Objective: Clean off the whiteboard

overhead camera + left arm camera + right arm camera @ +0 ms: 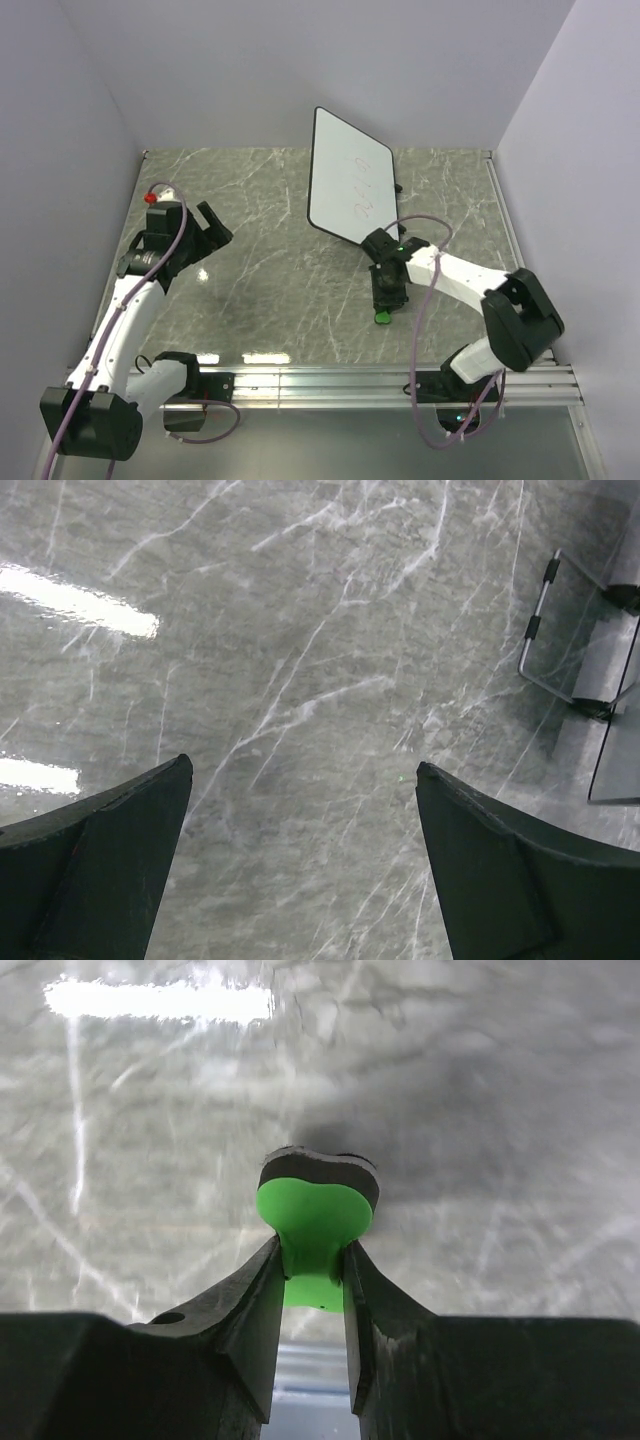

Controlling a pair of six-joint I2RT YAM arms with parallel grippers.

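Large white black-rimmed whiteboard (350,185) standing near far edge, right gripper (312,1255) clenching green eraser (318,1205), left gripper (214,227) released by left edge

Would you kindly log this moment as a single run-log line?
left claw: open, empty | right claw: shut on green eraser | whiteboard: propped up, pen marks visible | contact: green eraser apart from whiteboard

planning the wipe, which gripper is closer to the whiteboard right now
Right. The right gripper, shut on the green eraser, sits just in front of the near edge of the whiteboard. The left gripper hangs open farther off to the board's left.
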